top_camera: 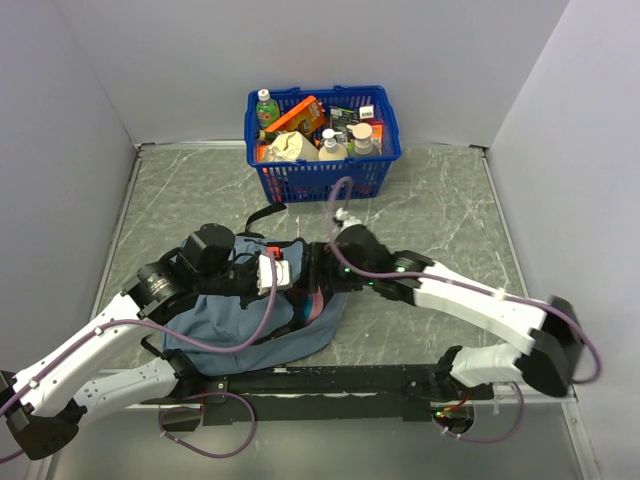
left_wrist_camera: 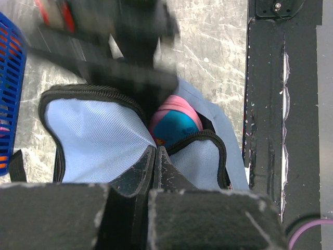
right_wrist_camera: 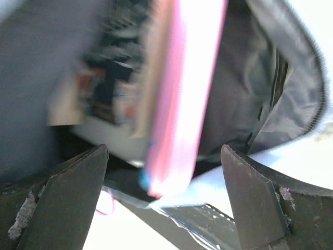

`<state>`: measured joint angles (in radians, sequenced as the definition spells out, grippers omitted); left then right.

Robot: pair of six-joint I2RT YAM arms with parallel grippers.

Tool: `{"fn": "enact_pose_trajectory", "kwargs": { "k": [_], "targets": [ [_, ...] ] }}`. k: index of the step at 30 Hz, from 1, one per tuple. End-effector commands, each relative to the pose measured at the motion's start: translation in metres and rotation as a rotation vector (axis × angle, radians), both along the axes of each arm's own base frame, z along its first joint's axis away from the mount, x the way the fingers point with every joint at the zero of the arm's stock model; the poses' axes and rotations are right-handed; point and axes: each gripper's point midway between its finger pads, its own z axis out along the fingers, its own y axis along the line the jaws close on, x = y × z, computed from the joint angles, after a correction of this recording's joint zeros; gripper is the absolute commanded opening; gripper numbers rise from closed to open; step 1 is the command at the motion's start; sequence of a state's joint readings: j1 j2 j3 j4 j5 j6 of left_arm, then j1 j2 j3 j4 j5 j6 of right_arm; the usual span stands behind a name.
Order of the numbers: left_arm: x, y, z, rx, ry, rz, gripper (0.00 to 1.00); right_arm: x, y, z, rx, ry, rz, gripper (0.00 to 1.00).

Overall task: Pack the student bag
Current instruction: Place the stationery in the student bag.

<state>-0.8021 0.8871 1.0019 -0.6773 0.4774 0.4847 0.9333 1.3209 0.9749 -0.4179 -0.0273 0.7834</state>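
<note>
Student bag (top_camera: 290, 335) lies slumped on the bench (top_camera: 450, 210), near side, betw the two arms, its mouth turned toward the right arm and gaping. Left jaws are pinched fully together on the zip edge of the mouth, lifting that lip so the dark lining shows. In the opening sits a flat pink-and-blue thing (left_wrist_camera: 174, 122), maybe a case or slim book, too blurred to tell which. Right jaws are spread wide at the mouth w/ that pink thing between them, touching neither side afaict, so they hold nothing. Blue basket (top_camera: 320, 175) w/ bottles & packets stands well apart, by the far wall

Step in hand, I'd say: letting the pink thing go into the bag and getting clear. To do it well:
- left ought to hold the lip high and taut, no slack, else the mouth folds over the item
- right should pull straight away from the mouth, jaws wide, so no finger snags the zip or drags the thing out
- if the thing stands on edge, nudge it deeper before heading to the basket for the next item
</note>
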Motion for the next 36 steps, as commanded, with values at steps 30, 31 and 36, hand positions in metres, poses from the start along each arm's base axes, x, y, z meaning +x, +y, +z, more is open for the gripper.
{"fn": "enact_pose_trajectory", "kwargs": {
  "k": [30,31,36],
  "targets": [
    [0.012,-0.023,0.046,-0.181,0.026,0.066,0.71,-0.016,-0.086,0.019,-0.119,-0.238,-0.062,0.28],
    [0.014,-0.023,0.048,-0.184,0.025,0.076,0.71,-0.019,-0.076,0.03,-0.068,-0.293,-0.02,0.35],
    [0.032,-0.003,0.058,-0.172,0.013,0.214,0.77,-0.062,-0.037,0.055,0.057,-0.472,0.224,0.48]
  ]
}}
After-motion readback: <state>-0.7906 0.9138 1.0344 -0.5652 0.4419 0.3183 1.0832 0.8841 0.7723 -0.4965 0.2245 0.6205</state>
